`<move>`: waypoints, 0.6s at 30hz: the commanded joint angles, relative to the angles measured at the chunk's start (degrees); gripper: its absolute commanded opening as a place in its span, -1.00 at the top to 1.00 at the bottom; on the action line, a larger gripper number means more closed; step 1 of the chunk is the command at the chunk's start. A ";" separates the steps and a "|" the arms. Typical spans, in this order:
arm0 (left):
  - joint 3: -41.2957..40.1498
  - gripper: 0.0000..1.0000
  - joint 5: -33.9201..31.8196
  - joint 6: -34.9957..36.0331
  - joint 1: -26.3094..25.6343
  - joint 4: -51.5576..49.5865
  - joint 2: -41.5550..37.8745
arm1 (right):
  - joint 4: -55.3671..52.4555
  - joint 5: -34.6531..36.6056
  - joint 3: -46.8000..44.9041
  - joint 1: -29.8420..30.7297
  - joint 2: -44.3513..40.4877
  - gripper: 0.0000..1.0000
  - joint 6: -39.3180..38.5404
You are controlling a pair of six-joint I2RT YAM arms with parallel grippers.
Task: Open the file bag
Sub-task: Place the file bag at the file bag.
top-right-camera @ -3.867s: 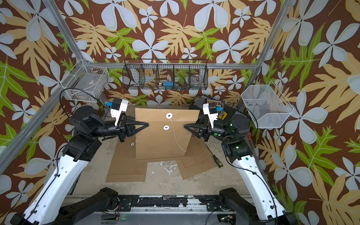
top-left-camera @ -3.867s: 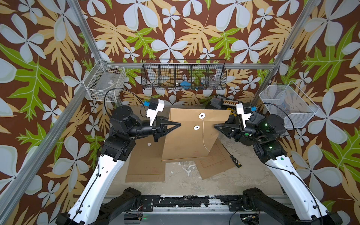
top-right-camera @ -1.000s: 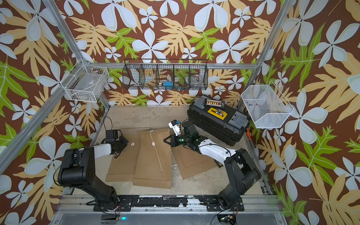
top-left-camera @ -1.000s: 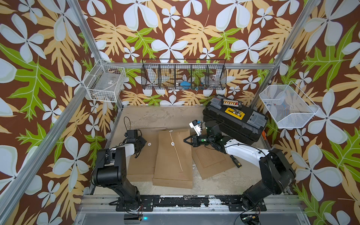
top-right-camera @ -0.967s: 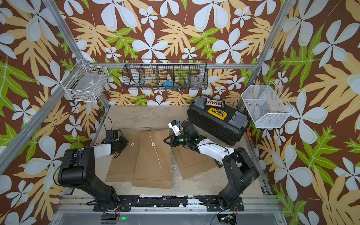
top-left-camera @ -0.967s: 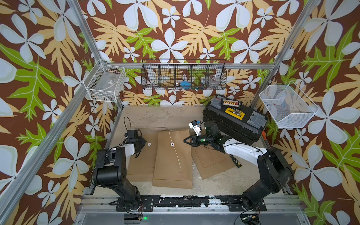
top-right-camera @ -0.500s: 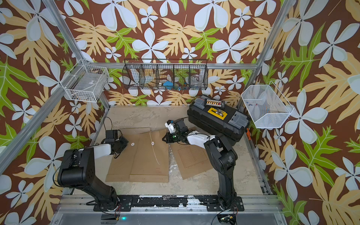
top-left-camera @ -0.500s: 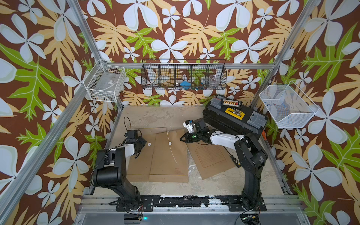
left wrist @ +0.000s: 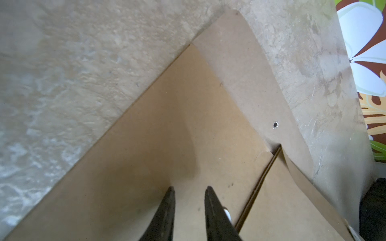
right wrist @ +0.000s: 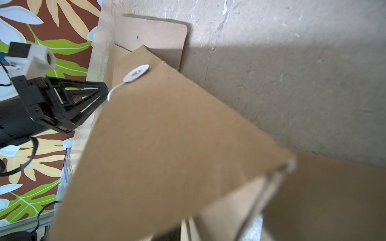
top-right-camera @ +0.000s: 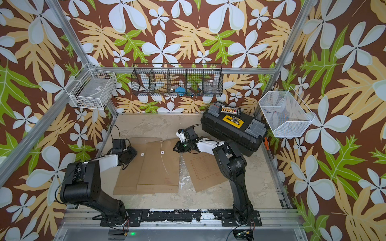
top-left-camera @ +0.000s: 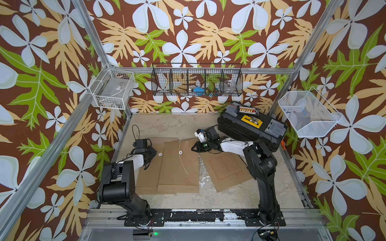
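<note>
The file bag [top-left-camera: 179, 167], a brown paper envelope with a white disc [top-left-camera: 180, 152] and a loose white string, lies flat mid-table in both top views. It overlaps a second brown envelope [top-left-camera: 146, 177] on its left. My left gripper [top-left-camera: 155, 151] hovers low over that second envelope, beside its white disc [top-left-camera: 160, 154]. In the left wrist view its jaws [left wrist: 190, 188] stand slightly open with nothing between them. My right gripper [top-left-camera: 193, 149] sits at the bag's far right edge. In the right wrist view the blurred bag [right wrist: 167, 146] covers its jaws.
A third brown envelope [top-left-camera: 227, 169] lies right of the bag, partly under the right arm. A black toolbox [top-left-camera: 250, 127] fills the back right corner. Wire baskets hang on the walls: white [top-left-camera: 113, 91], black [top-left-camera: 197, 82], white [top-left-camera: 307, 114].
The bag, held up by both arms seconds ago, now lies flat. Over the last second it slid slightly left and back while the right arm folded in. The left jaws have parted.
</note>
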 commanded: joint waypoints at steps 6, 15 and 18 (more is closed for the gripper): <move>2.09 0.26 1.66 1.92 0.05 -2.29 -4.37 | 2.47 -6.37 -2.93 -0.01 -1.04 0.75 -1.37; -1.34 0.48 7.67 2.70 -1.50 -2.92 -13.30 | 1.45 -6.22 -1.76 -0.01 -0.47 0.71 -2.44; -4.25 0.67 8.55 2.59 -5.81 -3.03 -17.65 | 1.10 -5.76 -1.42 -0.01 -0.33 0.64 -2.79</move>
